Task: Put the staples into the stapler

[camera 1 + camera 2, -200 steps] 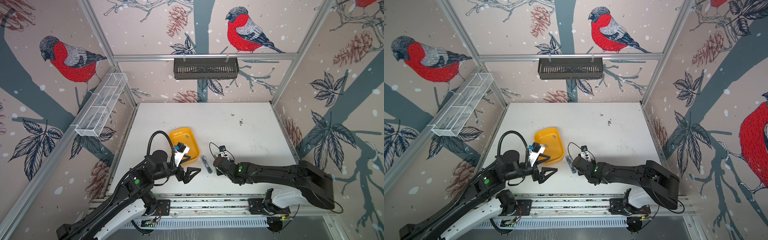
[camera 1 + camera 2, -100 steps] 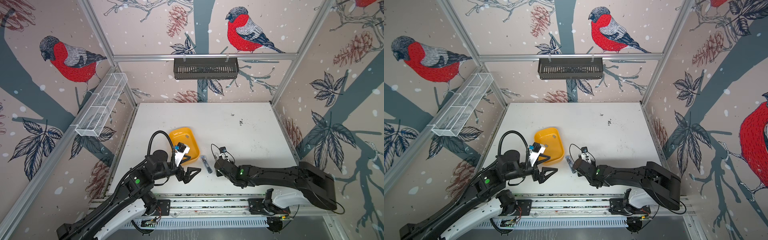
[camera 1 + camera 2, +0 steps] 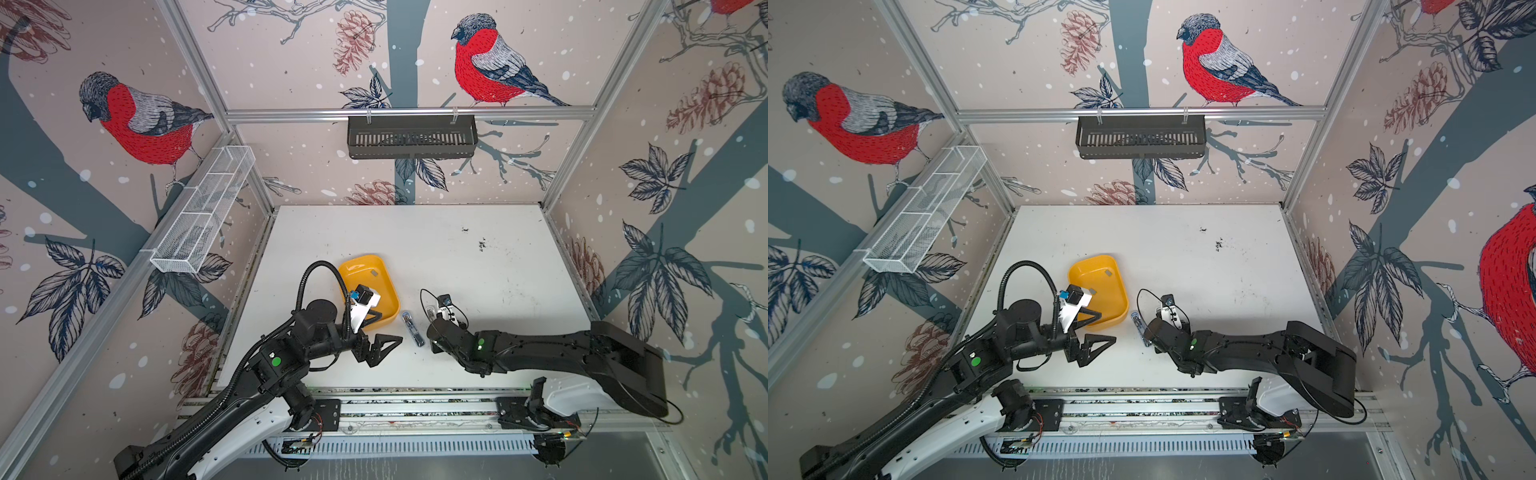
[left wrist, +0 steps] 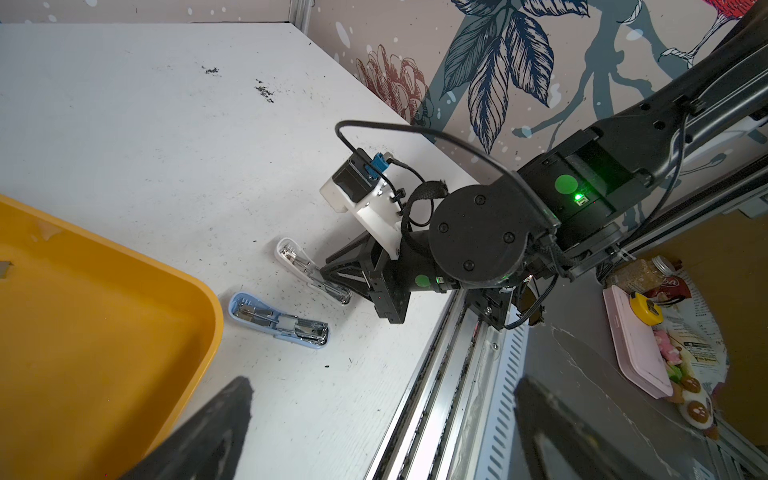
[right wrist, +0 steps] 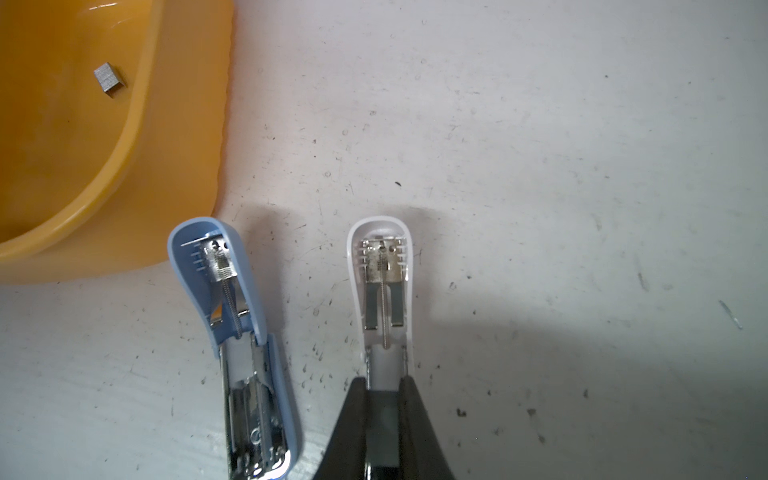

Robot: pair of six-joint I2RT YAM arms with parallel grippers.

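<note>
Fingers (image 4: 216, 424) of my left gripper (image 3: 386, 352) stand wide apart with nothing between them, hovering over the white table (image 3: 415, 241) near its front edge, just in front of the yellow tray (image 3: 388, 286). Inside that tray lies a staple strip (image 5: 109, 79), a small grey block resting on the tray floor towards the far end, seen in both top views (image 3: 1108, 273). It touches neither of my grippers.

Just right of the tray lies the blue stapler (image 5: 232, 291), folded open with its metal channel and spring facing up, its rounded end close to the tray's corner but not touching it. Beside it, nearly parallel, lies the white stapler (image 5: 380, 282), also folded open with the spring side up.

Further right, my right gripper (image 5: 384, 395) is narrowed onto the white stapler's near half, one dark finger on each side. I cannot tell whether that stapler rests on the table or is slightly lifted. Dark specks (image 3: 482, 245) dot the table farther back.
</note>
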